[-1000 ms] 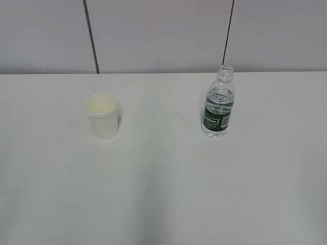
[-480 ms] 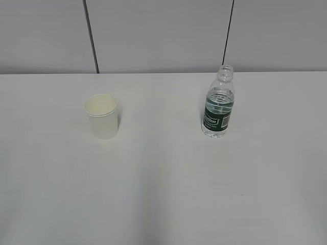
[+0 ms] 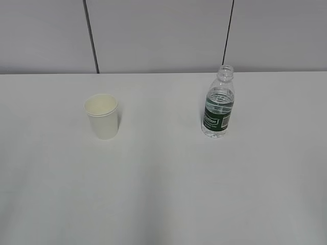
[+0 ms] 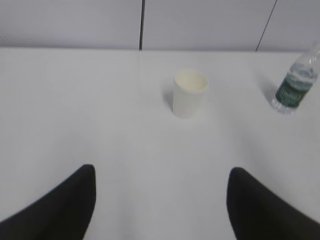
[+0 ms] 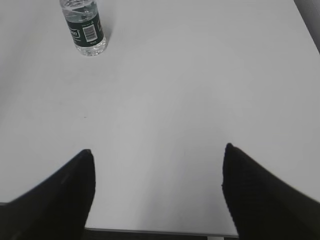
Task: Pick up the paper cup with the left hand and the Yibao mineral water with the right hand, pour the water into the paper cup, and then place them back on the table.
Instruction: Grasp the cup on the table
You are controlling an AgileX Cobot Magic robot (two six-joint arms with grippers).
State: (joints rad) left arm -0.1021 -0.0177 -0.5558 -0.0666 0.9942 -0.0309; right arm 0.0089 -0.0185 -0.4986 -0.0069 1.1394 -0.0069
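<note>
The white paper cup [image 3: 102, 116] stands upright on the left of the white table [image 3: 163, 184]; it also shows in the left wrist view [image 4: 189, 93]. The Yibao mineral water bottle [image 3: 219, 103], capless and with a dark green label, stands upright on the right, partly filled with water. It shows at the right edge of the left wrist view [image 4: 294, 84] and at the top left of the right wrist view [image 5: 85, 26]. My left gripper [image 4: 161, 172] is open and empty, well short of the cup. My right gripper [image 5: 158, 152] is open and empty, well short of the bottle. Neither arm shows in the exterior view.
A grey panelled wall [image 3: 163, 35] with two dark vertical seams stands behind the table. The table's near edge [image 5: 160, 231] lies just under my right gripper, and its right edge shows at the top right of the right wrist view.
</note>
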